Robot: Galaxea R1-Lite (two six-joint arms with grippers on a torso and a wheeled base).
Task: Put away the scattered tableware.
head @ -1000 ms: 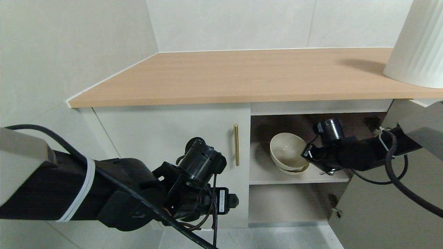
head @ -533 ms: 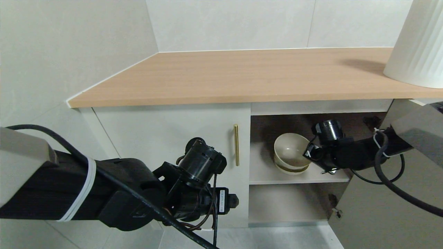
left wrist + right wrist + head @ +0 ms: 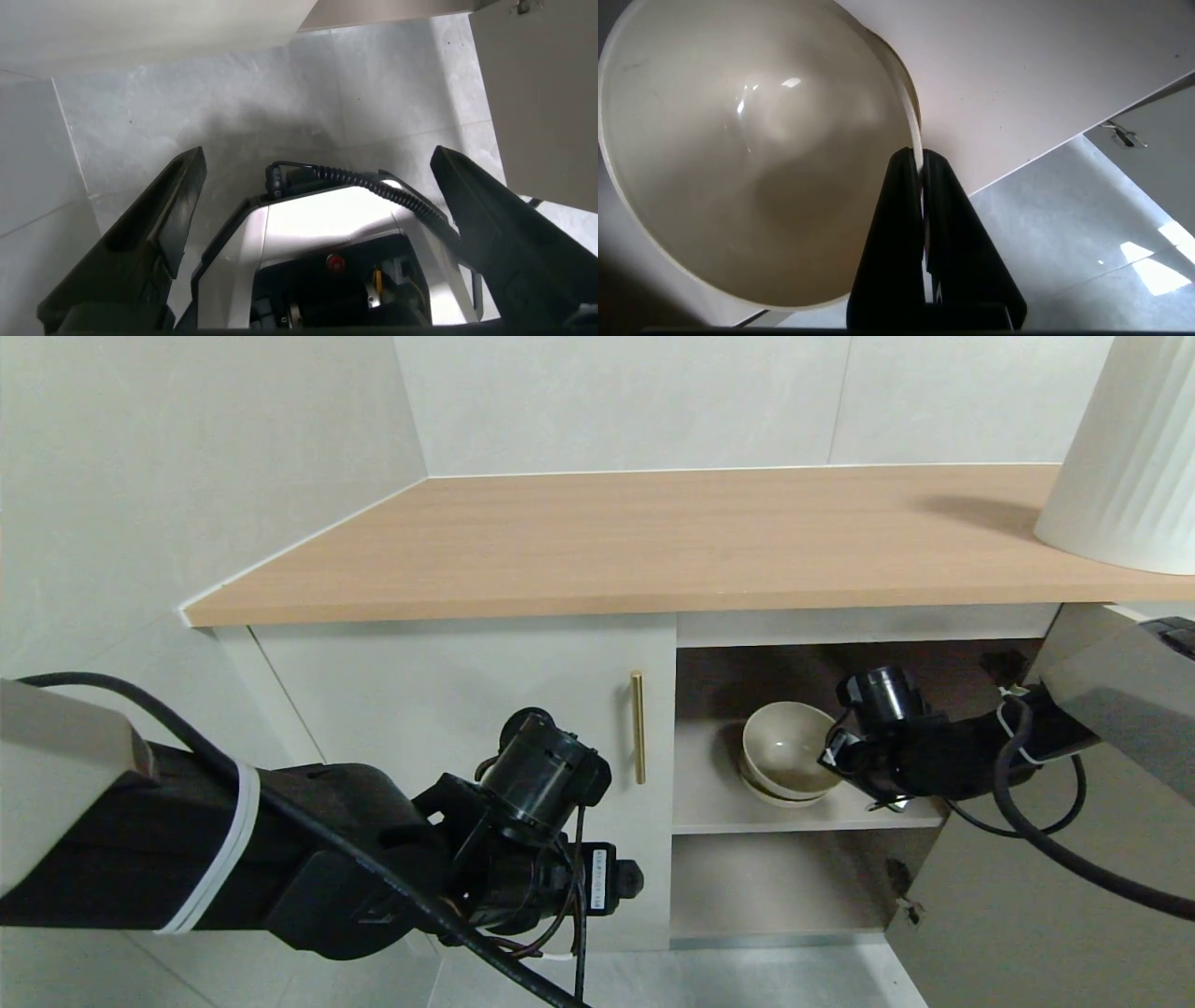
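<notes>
The bowl (image 3: pixel 782 747) has come down onto the shelf (image 3: pixel 709 812) stack (image 3: pixel 784 796), seemingly nested. The right gripper (image 3: pixel 833 753) has its jaws clamped on the rim at 3 o'clock, so release is next. The left gripper (image 3: pixel 318 159) has its jaws agape.

- Pale tiled wall (image 3: pixel 616 401) at 12 o'clock.
- Wooden countertop (image 3: pixel 653 541) at centre.
- White cabinet (image 3: pixel 439 700) beneath, brass handle (image 3: pixel 637 728); open door (image 3: pixel 1027 915) at 4 o'clock.
- Grey floor (image 3: pixel 709 980) at 6 o'clock.

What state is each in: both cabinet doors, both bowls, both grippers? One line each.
Left door: shut.
Right door: open.
Upper bowl: tilted, gripped by its rim.
Lower bowl: upright on the shelf.
Left gripper: open, empty.
Right gripper: shut on the bowl rim.
</notes>
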